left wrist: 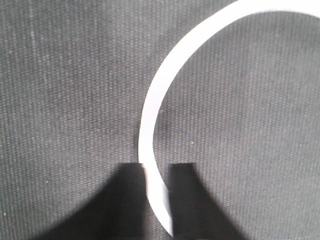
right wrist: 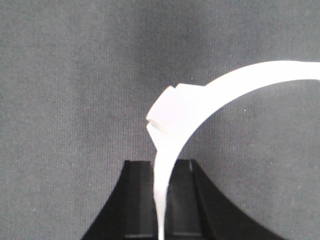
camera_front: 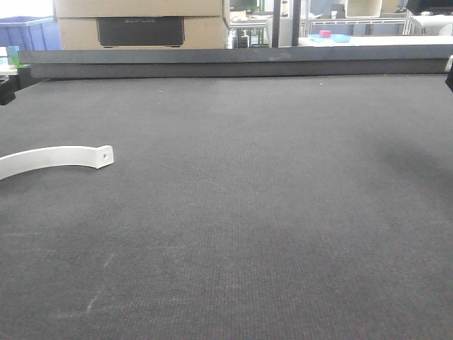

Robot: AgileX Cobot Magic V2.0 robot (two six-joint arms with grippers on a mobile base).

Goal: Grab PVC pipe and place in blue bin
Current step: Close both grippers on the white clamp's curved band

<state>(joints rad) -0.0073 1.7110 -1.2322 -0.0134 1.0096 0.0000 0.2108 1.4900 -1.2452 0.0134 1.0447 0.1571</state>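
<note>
Dark mat filled most of my front cam, w/ the blue bin past its far edge, well away from both grippers. The white curved PVC pipe lay on the mat. It sat below the open left gripper fingers, arcing ahead and to that gripper's right. Right gripper was pinching a white strip w/ a blocky tab just ahead of its fingers. Couldn't tell if it was the same piece.
</note>
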